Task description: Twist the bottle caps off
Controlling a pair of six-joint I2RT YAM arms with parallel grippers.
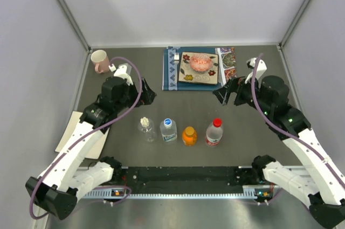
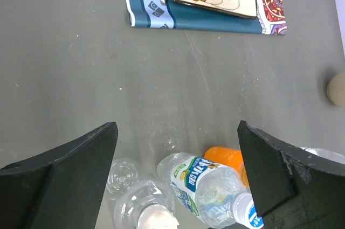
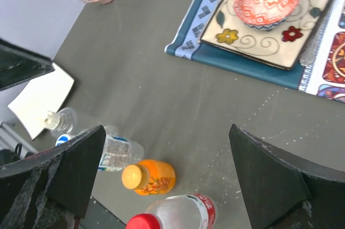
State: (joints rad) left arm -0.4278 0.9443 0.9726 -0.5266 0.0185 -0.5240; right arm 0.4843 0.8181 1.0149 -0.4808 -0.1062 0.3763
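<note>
The grey table point(image 1: 124, 78) is closed in by pale walls on the left, right and far sides, and the arms' bases sit along the near edge. A bare strip runs across the middle, between the row of bottles and the blue placemat point(image 1: 171, 73) at the far side. Both grippers hang over this strip, one at each end.

The left arm reaches forward and bends inward. The left gripper point(image 2: 178, 132) has its fingers spread wide and holds nothing, above and just behind the clear bottle point(image 1: 146, 131). The right arm mirrors it. The right gripper point(image 3: 167, 132) is also wide and empty, behind the red-label bottle point(image 1: 213, 134).

Four bottles stand upright in a row near the front, close together but apart. From left to right they are the clear one, the blue-label bottle point(image 1: 168, 133), the orange bottle point(image 1: 189, 138) and the red-label one. There are four caps, each on its bottle: white cap point(image 1: 144, 122), blue cap point(image 1: 168, 122), orange cap point(image 1: 189, 130) and red cap point(image 1: 217, 122).

One pink mug point(image 1: 99, 60) stands in the far left corner. One square plate point(image 1: 186, 76) lies on the placemat, with one red patterned bowl point(image 1: 200, 63) on it. One sheet of paper point(image 1: 69, 132) lies at the left edge.
</note>
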